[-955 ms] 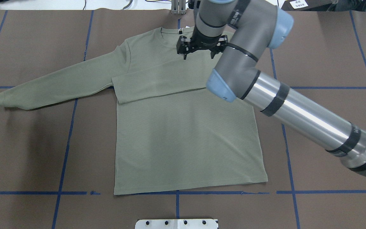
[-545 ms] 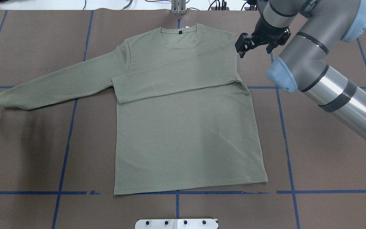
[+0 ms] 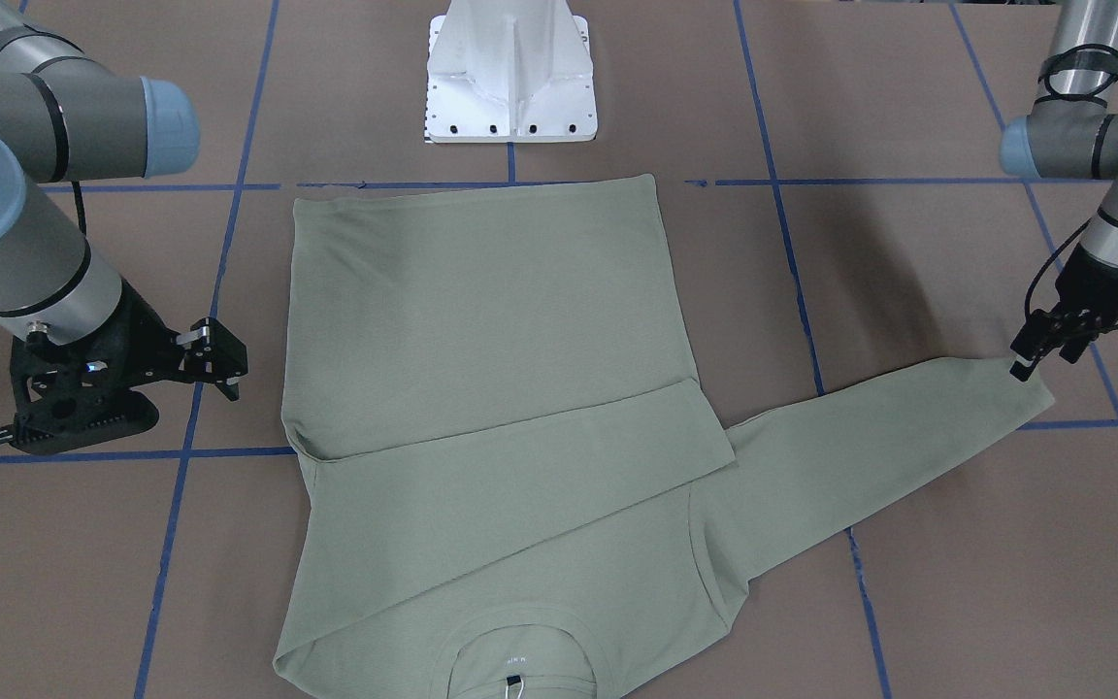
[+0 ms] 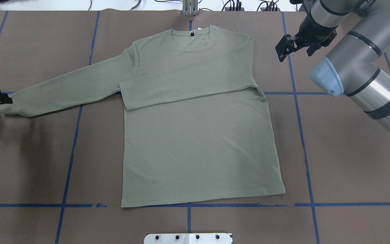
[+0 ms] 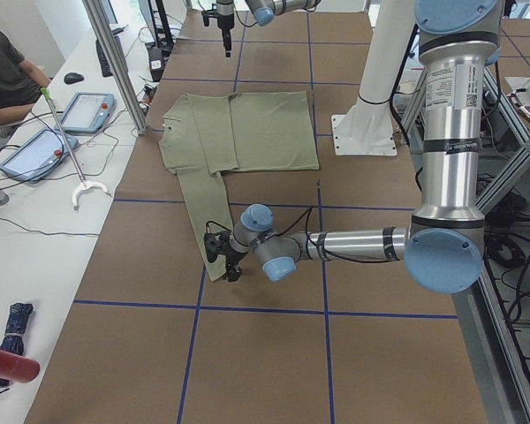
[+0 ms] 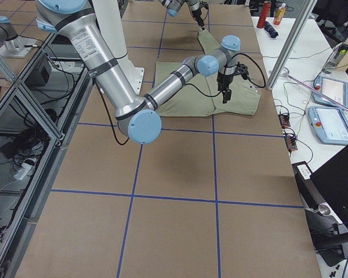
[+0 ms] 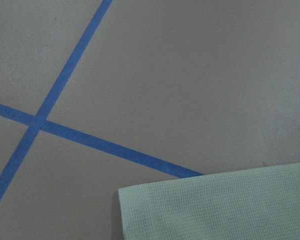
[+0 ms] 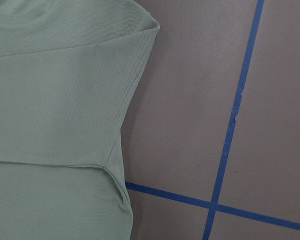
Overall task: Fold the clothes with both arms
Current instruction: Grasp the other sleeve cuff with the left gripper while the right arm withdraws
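Observation:
The sage-green shirt (image 4: 195, 135) lies flat, front up, collar at the far edge. One sleeve is folded across the chest (image 4: 185, 84). The other sleeve (image 4: 63, 88) stretches out to the left. My left gripper (image 4: 7, 100) is low at that sleeve's cuff (image 3: 1030, 379) and looks open; it also shows in the front view (image 3: 1039, 361). The left wrist view shows only the cuff corner (image 7: 215, 205) and no fingers. My right gripper (image 4: 295, 54) is open and empty above bare table, right of the shirt's shoulder (image 8: 140, 30).
The brown table cover (image 4: 333, 152) carries blue tape lines (image 4: 303, 135). The white pedestal base (image 3: 510, 73) stands at the near edge. A side bench with tablets (image 5: 88, 110), a metal post (image 5: 115, 62) and a seated person (image 5: 4, 71) lie beyond the far edge.
My right arm has swung from over the collar to the right, off the shirt, gripper open and empty. My left gripper has come in from the left edge to the outstretched sleeve's cuff.

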### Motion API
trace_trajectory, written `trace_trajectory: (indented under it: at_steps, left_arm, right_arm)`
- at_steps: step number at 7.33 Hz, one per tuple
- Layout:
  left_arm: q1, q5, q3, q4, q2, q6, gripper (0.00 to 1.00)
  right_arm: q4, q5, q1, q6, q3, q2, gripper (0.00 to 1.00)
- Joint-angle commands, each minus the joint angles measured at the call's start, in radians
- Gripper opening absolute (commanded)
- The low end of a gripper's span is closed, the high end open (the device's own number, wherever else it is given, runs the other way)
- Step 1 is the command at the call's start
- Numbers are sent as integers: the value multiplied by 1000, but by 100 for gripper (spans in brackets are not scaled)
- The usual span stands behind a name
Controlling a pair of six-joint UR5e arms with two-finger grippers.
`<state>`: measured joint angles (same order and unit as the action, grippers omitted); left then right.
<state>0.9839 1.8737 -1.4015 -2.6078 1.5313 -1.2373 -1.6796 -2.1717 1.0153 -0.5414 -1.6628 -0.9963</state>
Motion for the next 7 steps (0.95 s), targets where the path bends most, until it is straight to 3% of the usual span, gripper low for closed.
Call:
trace_trajectory:
  at_steps: [1,3,5,7]
  left_arm:
    - [-7,-13,12,5,1,2,96]
    - [-11,-11,19,5,4,2,86]
    - [-13,-13,21,6,6,2,64]
    - [-13,-11,16,5,6,2,26]
  right_arm:
    - [0,0,2,1,-9,-8,100]
    - [0,-2,2,1,-31,-21,100]
    - [0,-2,2,1,-43,-25,100]
    - [0,-2,2,1,-43,-30,100]
